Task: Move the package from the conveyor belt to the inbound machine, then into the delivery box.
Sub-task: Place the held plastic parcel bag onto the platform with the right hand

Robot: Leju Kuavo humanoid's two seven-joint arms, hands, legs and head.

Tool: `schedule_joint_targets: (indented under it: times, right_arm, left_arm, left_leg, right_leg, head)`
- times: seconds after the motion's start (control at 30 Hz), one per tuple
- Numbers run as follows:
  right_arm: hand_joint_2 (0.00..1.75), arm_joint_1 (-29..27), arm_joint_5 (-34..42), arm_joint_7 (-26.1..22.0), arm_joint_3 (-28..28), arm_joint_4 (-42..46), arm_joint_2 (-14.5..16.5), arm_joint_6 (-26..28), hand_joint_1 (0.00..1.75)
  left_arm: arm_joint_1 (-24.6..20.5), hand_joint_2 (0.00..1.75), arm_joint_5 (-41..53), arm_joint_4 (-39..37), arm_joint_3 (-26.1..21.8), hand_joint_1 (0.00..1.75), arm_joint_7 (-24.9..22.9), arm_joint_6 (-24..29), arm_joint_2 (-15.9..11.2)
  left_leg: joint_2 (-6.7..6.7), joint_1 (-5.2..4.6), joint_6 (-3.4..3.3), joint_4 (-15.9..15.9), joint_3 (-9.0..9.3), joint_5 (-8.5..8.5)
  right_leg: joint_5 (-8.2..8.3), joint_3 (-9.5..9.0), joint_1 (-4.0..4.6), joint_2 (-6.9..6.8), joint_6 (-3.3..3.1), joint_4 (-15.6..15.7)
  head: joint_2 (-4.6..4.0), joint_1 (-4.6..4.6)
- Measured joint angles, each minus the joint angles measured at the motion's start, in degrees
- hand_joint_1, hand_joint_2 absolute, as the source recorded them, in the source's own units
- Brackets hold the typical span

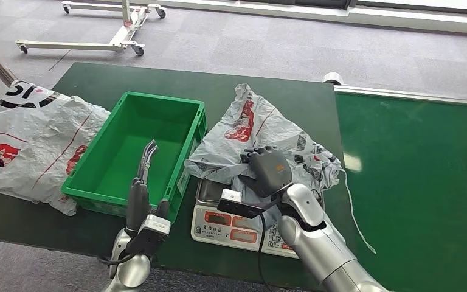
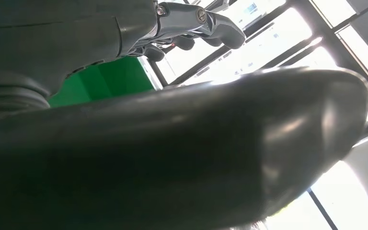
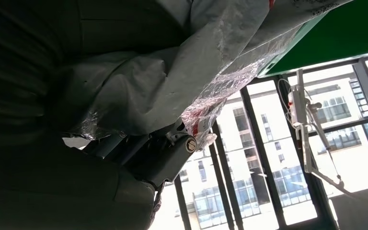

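Note:
A crumpled grey plastic package (image 1: 249, 121) with red print lies on the white scale (image 1: 219, 222) that serves as the inbound machine. My right hand (image 1: 269, 170) lies on its near part, fingers curled into the plastic. In the right wrist view the package (image 3: 172, 81) is pressed against my right hand (image 3: 139, 163), with fingers wrapped under the film. The green delivery box (image 1: 185, 176) stands just left of the scale with nothing in it. My left hand (image 1: 141, 188) hovers at its near rim, fingers stretched out and holding nothing. The left wrist view has the left hand (image 2: 196, 158) and a bit of the green box (image 2: 105, 79).
A second grey package (image 1: 30, 140) lies left of the box on the dark green table (image 1: 280, 79). The green conveyor belt (image 1: 413, 182) runs along the right. A thin white cord (image 1: 352, 207) trails beside the scale. A white wheeled frame (image 1: 121, 36) stands on the floor behind.

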State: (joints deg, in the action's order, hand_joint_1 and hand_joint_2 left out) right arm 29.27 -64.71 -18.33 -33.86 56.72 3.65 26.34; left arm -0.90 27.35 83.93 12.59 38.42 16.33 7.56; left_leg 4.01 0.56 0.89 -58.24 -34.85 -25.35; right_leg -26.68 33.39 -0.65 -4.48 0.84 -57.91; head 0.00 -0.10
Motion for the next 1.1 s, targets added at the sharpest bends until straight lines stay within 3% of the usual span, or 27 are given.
schedule_joint_targets:
  times: [0.03, 0.07, 0.13, 1.1]
  right_arm:
    - [1.31, -0.01, 0.16, 0.02, -0.22, 0.06, 0.0, -0.06, 0.32]
    - [0.87, -0.01, 0.5, 0.13, -0.42, 0.11, 0.0, -0.1, 0.0]
    - [0.0, -0.01, 1.59, 0.74, -0.66, 0.17, -0.03, -0.02, 0.0]
    - [0.0, 0.4, 8.1, 0.32, -1.2, -0.92, -1.28, 0.56, 0.0]
  left_arm:
    - [-0.01, 0.0, -0.04, -0.03, 0.0, 0.0, 0.0, 0.0, 0.0]
    - [-0.02, 0.0, -0.1, -0.05, 0.0, 0.0, 0.0, 0.0, 0.0]
    - [-0.04, 0.0, -0.26, -0.12, 0.0, 0.0, 0.0, 0.0, 0.0]
    - [-0.03, 0.0, -0.54, -0.17, 0.0, 0.0, 0.02, 0.0, 0.0]
  left_leg:
    - [0.0, 0.0, 0.0, 0.0, 0.0, 0.0]
    - [0.01, 0.0, 0.0, 0.0, 0.0, 0.0]
    - [0.01, 0.0, 0.0, 0.0, 0.0, 0.0]
    - [0.01, 0.0, 0.0, 0.0, -0.01, 0.0]
  right_leg:
    - [0.0, 0.0, 0.0, 0.0, 0.0, 0.0]
    - [0.0, 0.01, 0.0, 0.01, 0.0, 0.0]
    - [0.0, 0.01, 0.0, 0.01, 0.0, 0.0]
    - [0.0, 0.01, 0.0, 0.0, 0.0, 0.0]
  head:
    - [0.0, 0.0]
    - [0.0, -0.01]
    - [0.0, 0.0]
    - [0.0, -0.01]
